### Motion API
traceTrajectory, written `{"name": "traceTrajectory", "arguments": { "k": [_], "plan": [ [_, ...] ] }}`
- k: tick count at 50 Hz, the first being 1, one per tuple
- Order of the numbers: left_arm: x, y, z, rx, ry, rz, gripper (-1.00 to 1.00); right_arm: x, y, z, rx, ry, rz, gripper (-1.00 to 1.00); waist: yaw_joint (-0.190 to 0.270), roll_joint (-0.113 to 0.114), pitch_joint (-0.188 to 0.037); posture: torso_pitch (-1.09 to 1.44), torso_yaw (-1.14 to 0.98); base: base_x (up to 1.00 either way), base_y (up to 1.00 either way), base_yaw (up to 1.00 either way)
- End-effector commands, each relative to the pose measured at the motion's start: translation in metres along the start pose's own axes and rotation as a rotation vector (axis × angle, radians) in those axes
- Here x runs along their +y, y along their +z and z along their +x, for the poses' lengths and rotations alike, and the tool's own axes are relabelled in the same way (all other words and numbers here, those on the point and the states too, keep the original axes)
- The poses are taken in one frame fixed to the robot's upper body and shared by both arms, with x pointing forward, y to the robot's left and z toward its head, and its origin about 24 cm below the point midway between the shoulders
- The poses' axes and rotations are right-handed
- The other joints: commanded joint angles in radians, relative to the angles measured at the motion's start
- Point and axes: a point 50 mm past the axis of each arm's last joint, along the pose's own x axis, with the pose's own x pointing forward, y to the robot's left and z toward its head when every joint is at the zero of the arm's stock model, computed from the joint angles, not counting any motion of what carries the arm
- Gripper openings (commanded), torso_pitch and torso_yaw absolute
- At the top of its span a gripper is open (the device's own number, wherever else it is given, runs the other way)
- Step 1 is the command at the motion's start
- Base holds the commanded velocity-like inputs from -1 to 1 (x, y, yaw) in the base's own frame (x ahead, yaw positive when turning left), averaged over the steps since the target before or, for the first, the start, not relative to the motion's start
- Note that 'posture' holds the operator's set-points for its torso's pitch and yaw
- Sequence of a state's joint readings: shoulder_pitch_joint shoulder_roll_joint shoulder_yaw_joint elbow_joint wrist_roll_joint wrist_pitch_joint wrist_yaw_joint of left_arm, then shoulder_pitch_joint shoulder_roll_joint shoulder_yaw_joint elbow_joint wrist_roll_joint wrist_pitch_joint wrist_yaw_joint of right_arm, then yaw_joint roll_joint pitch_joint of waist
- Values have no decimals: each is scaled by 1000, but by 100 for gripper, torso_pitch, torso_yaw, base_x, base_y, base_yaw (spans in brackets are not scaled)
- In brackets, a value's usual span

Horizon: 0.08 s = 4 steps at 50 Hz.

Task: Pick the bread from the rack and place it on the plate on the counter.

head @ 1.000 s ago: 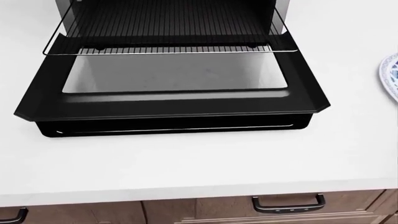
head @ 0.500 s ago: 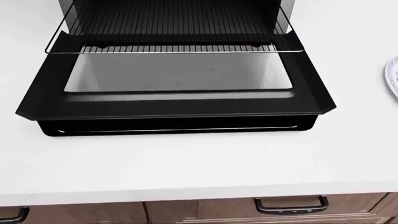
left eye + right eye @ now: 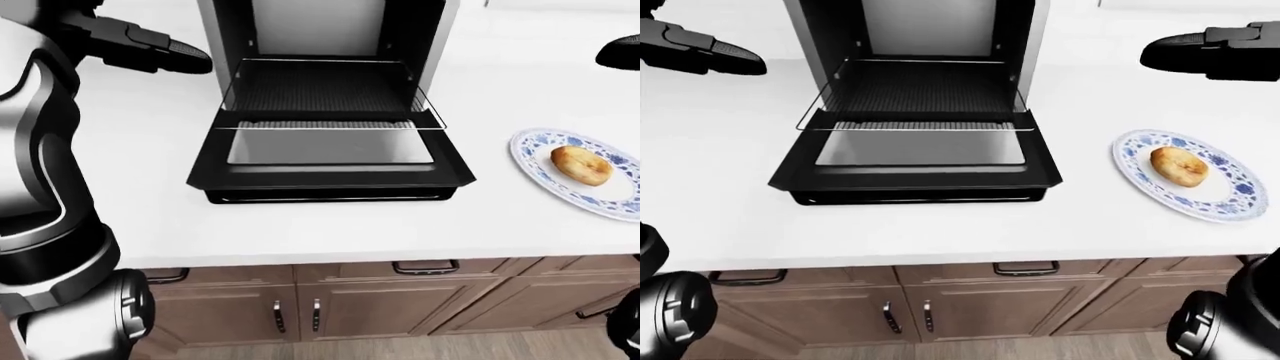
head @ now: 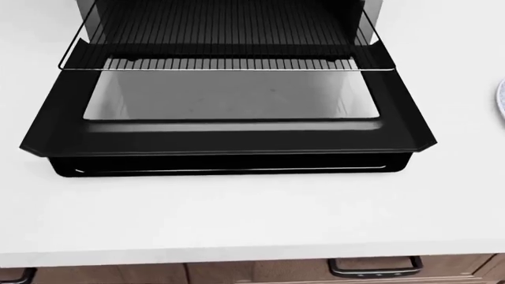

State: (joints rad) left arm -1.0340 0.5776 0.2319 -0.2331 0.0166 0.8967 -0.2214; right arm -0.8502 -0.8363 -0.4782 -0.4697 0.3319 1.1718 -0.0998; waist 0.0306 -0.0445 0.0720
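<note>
The bread [image 3: 1179,165], a golden round bun, lies on the blue-patterned plate [image 3: 1220,202] on the white counter, right of the toaster oven. The wire rack [image 3: 920,97] is pulled out of the oven and bare. My left hand [image 3: 165,52] is raised at the upper left, fingers extended, holding nothing. My right hand [image 3: 1200,52] is raised at the upper right above the plate, fingers extended and empty. The head view shows the rack [image 4: 229,47] and the open oven door [image 4: 229,130].
The black toaster oven [image 3: 920,30] stands on the white counter [image 3: 940,225], its door [image 3: 915,169] folded down toward me. Wooden cabinet drawers and doors with dark handles [image 3: 1025,268] run below the counter edge.
The head view has shifted: the oven door sits slightly lower and larger, and the plate edge has slid almost off the right side. The camera moved, not the things.
</note>
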Motion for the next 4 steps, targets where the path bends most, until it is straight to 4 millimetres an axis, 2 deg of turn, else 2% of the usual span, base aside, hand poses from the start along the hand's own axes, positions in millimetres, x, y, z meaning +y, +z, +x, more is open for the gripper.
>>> {"name": "traceTrajectory", "arguments": {
  "k": [1,4],
  "plan": [
    [5,16,-2,-75,26,11,100,-4,14,-7,-58,-23,14,100,0,0,-25,0,0,0,0,0],
    [4,13,-3,-72,26,8,100,-4,11,-16,-56,-24,18,100,1,1,-24,0,0,0,0,0]
  ]
}}
